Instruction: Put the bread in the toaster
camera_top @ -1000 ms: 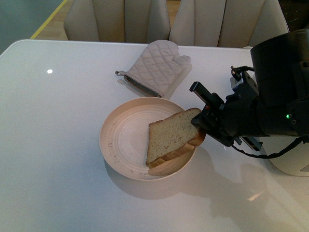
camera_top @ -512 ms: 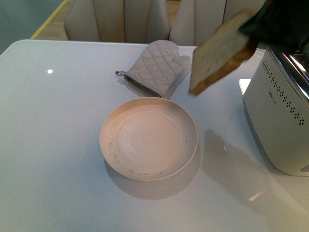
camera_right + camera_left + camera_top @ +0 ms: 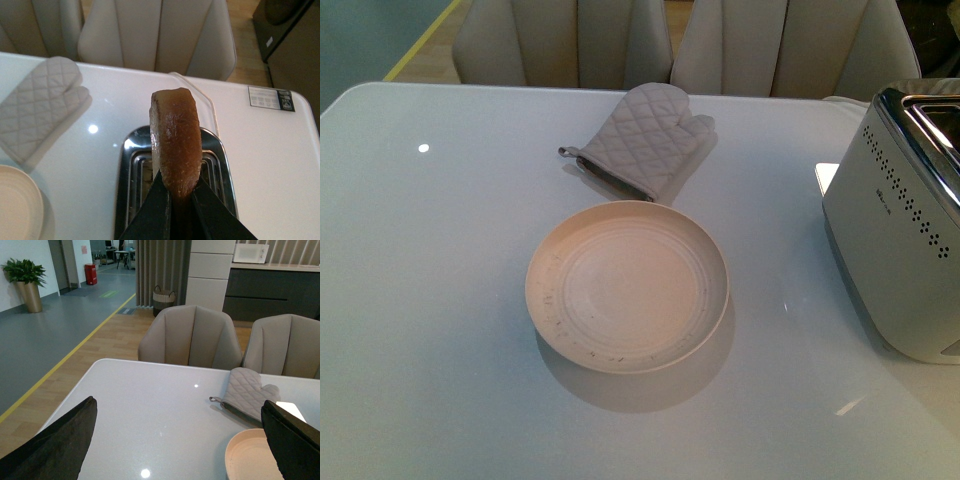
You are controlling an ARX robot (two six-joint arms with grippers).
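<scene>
In the right wrist view my right gripper (image 3: pixel 176 197) is shut on the bread (image 3: pixel 174 140), held edge-on with its golden-brown crust facing the camera. The slice hangs above the chrome top of the toaster (image 3: pixel 130 165), over its slots. In the front view the white toaster (image 3: pixel 900 240) stands at the table's right edge; the bread and both arms are out of that view. In the left wrist view my left gripper (image 3: pixel 180 440) is open and empty, its dark fingers (image 3: pixel 55 445) wide apart above the table.
A round cream plate (image 3: pixel 627 286) lies empty mid-table, also in the left wrist view (image 3: pixel 250 457). A quilted grey oven mitt (image 3: pixel 645 140) lies behind it. Beige chairs (image 3: pixel 560 40) stand along the far edge. A white cord (image 3: pixel 200 95) runs behind the toaster.
The right gripper lifted the bread off the plate, carried it up and right, and left the front view. The plate is now empty and the toaster uncovered.
</scene>
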